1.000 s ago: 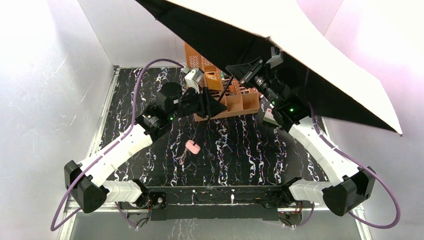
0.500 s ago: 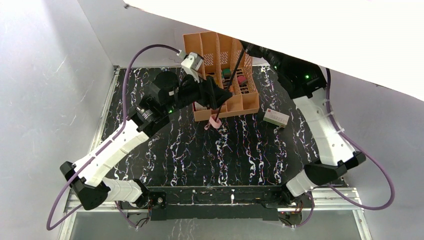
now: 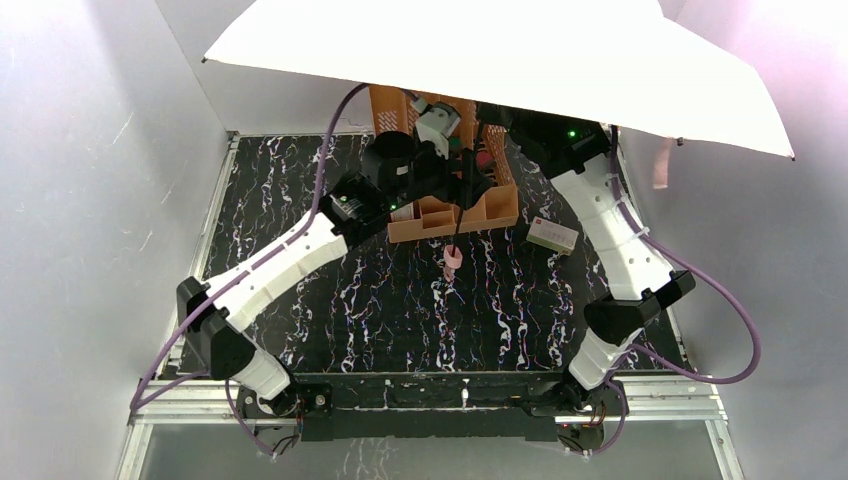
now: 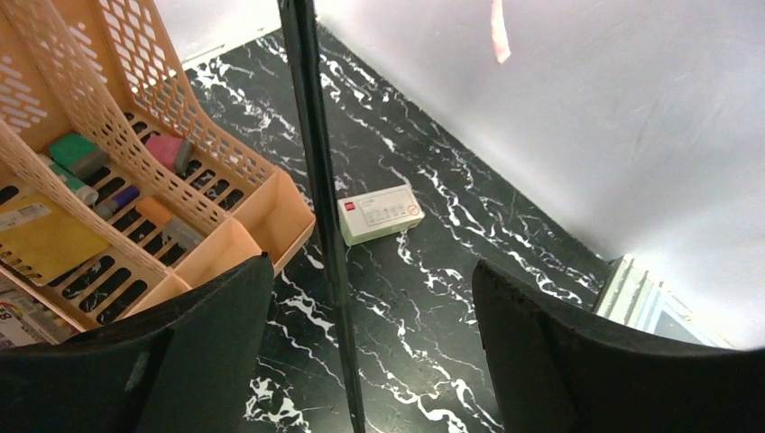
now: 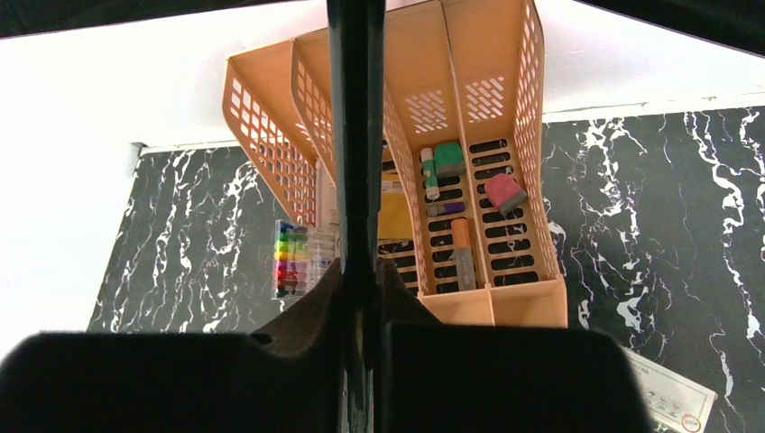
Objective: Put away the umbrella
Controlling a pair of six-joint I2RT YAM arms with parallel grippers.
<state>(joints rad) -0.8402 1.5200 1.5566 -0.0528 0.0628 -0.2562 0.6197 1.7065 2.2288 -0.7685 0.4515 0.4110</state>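
The umbrella (image 3: 500, 70) is open, and its pale canopy spreads across the top of the overhead view, hiding the back of the table. Its thin black shaft (image 4: 320, 198) runs down to a pink handle loop (image 3: 451, 262) hanging just above the table. My right gripper (image 5: 361, 271) is shut on the shaft (image 5: 354, 135), up under the canopy. Lower on the shaft, my left gripper (image 4: 370, 271) is open, its fingers standing wide on both sides without touching it. A pink strap (image 3: 660, 165) dangles from the canopy's right edge.
An orange desk organiser (image 3: 500, 210) holding pens and erasers stands at the back centre, right behind the shaft. A small white box (image 3: 552, 236) lies to its right. A pack of coloured markers (image 5: 290, 260) sits left of the organiser. White walls enclose the table.
The canopy swung from showing its black underside to pale side up. My left gripper opened and moved right and back to the shaft. The right arm stretched up towards the back.
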